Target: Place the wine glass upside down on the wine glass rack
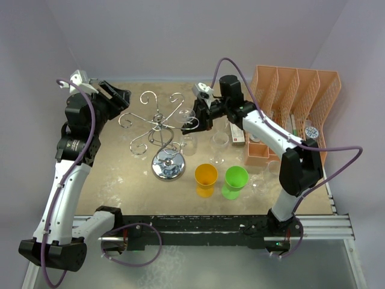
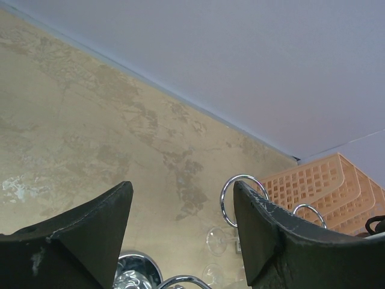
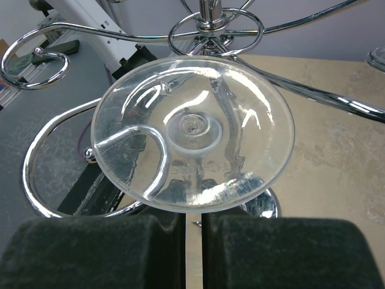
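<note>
The right gripper (image 1: 201, 115) is recorded just right of centre in the top view, reaching in among the right-hand scroll arms of the wine glass rack (image 1: 157, 123). Its jaws are drawn almost together, with only a thin slit left between them. The wine glass (image 3: 192, 132) is found directly beyond those fingertips in the right wrist view. The flat face of its round foot is turned to the camera, and a chrome scroll is seen through it. Whether the foot is pinched or merely lies beside the fingers cannot be determined, nor whether it rests on the scroll. The left gripper (image 1: 117, 96) is noted at the upper left of the top view, jaws spread wide and nothing held. The rack's mirrored base (image 1: 168, 165) is seated on the table (image 1: 108, 174) at the middle of the frame. An orange cup (image 1: 206, 179) and a green cup (image 1: 236, 180) are placed side by side to the lower right of it. An orange mesh organiser (image 1: 298, 90) is observed at the upper right.
</note>
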Tool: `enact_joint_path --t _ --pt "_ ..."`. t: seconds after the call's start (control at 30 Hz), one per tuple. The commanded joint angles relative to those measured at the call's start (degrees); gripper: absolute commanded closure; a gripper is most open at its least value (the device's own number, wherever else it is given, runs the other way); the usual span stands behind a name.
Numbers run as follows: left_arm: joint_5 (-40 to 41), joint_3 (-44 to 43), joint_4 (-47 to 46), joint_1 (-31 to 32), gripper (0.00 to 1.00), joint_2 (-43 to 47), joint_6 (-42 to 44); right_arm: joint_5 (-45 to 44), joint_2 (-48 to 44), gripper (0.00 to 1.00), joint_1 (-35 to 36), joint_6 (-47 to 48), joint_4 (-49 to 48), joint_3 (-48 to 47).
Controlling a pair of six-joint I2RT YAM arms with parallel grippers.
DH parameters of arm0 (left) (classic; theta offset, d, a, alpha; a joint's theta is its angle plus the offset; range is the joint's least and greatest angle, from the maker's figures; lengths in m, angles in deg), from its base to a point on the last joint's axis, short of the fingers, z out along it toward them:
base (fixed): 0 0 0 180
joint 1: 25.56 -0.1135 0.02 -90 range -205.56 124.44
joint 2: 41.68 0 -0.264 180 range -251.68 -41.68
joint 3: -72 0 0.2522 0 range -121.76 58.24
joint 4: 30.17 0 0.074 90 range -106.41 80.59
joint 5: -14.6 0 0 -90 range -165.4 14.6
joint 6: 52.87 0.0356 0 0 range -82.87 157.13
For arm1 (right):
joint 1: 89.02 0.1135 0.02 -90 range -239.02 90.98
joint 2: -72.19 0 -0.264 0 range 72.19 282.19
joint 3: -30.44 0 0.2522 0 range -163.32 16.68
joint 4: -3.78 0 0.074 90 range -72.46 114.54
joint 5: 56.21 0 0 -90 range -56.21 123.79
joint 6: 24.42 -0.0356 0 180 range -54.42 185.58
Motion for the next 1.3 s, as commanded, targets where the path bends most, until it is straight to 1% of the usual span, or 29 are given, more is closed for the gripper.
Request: enact_joint_path --t 0.0,0.13,0.53,0.7,0.83,0.93,1.07,1.17,1.27 --pt "0.85 0.02 -1.23 -0.35 0.35 0.28 -0.29 1.34 -4.01 1.0 0.3 2.45 1.38 0.23" --pt "2.55 0.15 -0.54 -0.35 0.35 0.0 -0.3 1.59 -4.37 1.0 0.34 2.09 1.3 0.44" --pt "2.97 0.46 -0.18 -0.35 0.35 -0.58 -0.36 2.68 -7.35 1.0 0.38 1.0 0.58 1.68" --pt "2.61 0.53 -0.09 -0.35 0.35 -0.64 -0.37 1.72 -8.78 1.0 0.38 -3.15 -3.55 3.5" --pt "1.7 0.53 -0.08 -0.35 0.34 -0.51 -0.32 0.77 -9.28 1.0 0.34 -4.21 -4.15 4.71" --pt "0.22 0.05 -0.18 -0.38 0.34 -0.2 0.97 -2.16 -9.05 1.0 0.38 -5.57 -4.48 5.27" --pt "-3.46 -1.07 -0.91 -0.35 0.34 0.6 2.95 -8.79 -8.82 1.0 0.38 -8.61 -7.25 5.72" --pt "-8.81 -2.29 -2.29 -0.35 0.34 1.93 2.91 -12.31 -9.7 1.0 0.47 -11.41 -11.16 6.79" --pt "-12.65 -3.69 -3.54 -0.26 0.35 3.19 1.16 -15.46 -12.29 1.0 0.47 -15.12 -17.54 9.57"
